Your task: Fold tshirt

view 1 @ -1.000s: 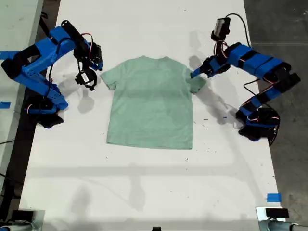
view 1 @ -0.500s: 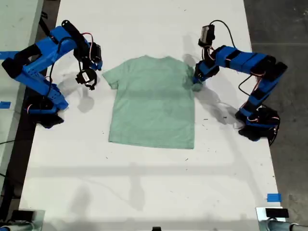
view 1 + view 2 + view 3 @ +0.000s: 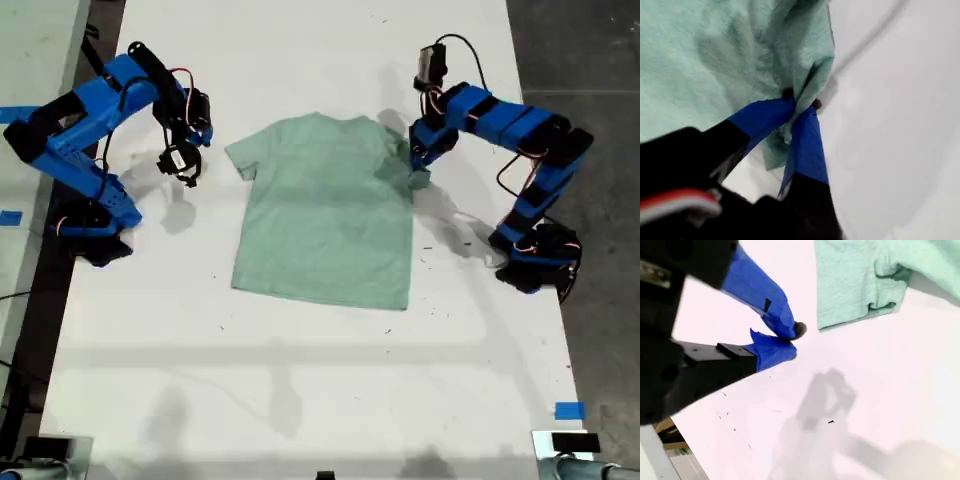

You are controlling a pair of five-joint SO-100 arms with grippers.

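You see the tshirt [image 3: 325, 215], a plain pale mint-green one with short sleeves and no print, lying flat on the white table [image 3: 300, 400] between the two blue arms. The fabric is mostly smooth, with soft shadows across the chest. Its long axis runs from the collar, which points to the far end of the table in the exterior view, down to the hem at the near end; the body is turned a little, so the hem sits slightly toward the exterior view's left.

My first gripper [image 3: 801, 106] is closed on the sleeve [image 3: 418, 176] at the exterior view's right. The blue jaws meet with a bunch of green cloth pinched between them, and the sleeve is crumpled and lifted there, while the rest of the shirt spreads away from the jaws.

My second gripper [image 3: 790, 337] holds nothing. Its jaws are nearly together, over bare table, and the other sleeve [image 3: 855, 295] lies just beside the tips, not touching them.
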